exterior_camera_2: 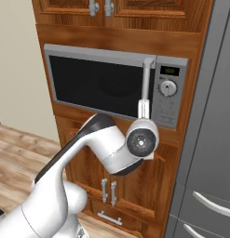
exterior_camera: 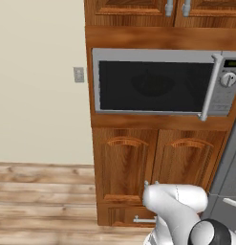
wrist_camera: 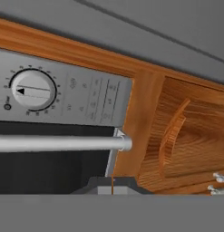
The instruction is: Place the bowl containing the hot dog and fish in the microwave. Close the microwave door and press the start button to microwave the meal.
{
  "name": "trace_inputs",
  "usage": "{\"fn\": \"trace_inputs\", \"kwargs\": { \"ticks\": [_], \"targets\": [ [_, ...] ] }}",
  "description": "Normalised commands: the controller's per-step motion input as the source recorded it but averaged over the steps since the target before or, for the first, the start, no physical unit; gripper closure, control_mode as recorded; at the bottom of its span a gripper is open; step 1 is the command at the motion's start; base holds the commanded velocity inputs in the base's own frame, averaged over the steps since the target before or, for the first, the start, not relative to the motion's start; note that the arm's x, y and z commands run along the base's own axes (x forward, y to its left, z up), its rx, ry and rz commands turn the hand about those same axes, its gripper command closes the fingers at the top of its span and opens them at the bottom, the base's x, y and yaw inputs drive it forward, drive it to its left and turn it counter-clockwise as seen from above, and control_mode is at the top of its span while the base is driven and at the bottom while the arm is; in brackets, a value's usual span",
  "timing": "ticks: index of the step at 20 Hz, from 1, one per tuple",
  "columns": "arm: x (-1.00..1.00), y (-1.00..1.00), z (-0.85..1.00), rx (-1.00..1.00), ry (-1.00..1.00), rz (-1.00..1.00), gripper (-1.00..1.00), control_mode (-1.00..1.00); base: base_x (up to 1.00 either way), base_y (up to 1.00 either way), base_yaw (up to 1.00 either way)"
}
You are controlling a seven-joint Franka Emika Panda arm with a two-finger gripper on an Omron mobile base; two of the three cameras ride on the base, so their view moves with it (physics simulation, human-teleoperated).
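Standing at far left, a pale wall with a light switch (exterior_camera: pixel 79 74) above wood flooring. Next, sitting built into brown wooden cabinetry (exterior_camera: pixel 124 162), the microwave (exterior_camera: pixel 162 55), its microwave door (exterior_camera: pixel 153 86) closed flush, black glass dim, with a faint rounded shape behind it, too dark to name. Running down the door's right edge, the long grey bar handle (exterior_camera: pixel 209 86); beside it, the control panel with knob (exterior_camera: pixel 228 79) and small display (exterior_camera_2: pixel 170 71). Hovering just below the handle's lower end in the right base view, the gripper (exterior_camera_2: pixel 143 109), fingers pressed together, grasping nothing. Flanking everything at far right, grey refrigerator panels (exterior_camera_2: pixel 214 139).
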Motion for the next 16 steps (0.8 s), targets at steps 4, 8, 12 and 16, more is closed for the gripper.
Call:
{"fn": "trace_inputs", "kwargs": {
  "ticks": [4, 8, 12, 16],
  "targets": [
    [0.27, -0.01, -0.11, 0.00, -0.08, -0.16, 1.00, -1.00, 0.00, 0.00, 0.00],
    [0.32, -0.13, -0.03, 0.00, -0.01, -0.15, 1.00, -1.00, 0.00, 0.00, 0.00],
    [0.28, -0.32, 0.00, 0.00, 0.01, -0.10, 1.00, -1.00, 0.00, 0.00, 0.00],
    [0.17, -0.38, 0.00, 0.00, 0.01, -0.04, 1.00, -1.00, 0.00, 0.00, 0.00]
  ]
}}
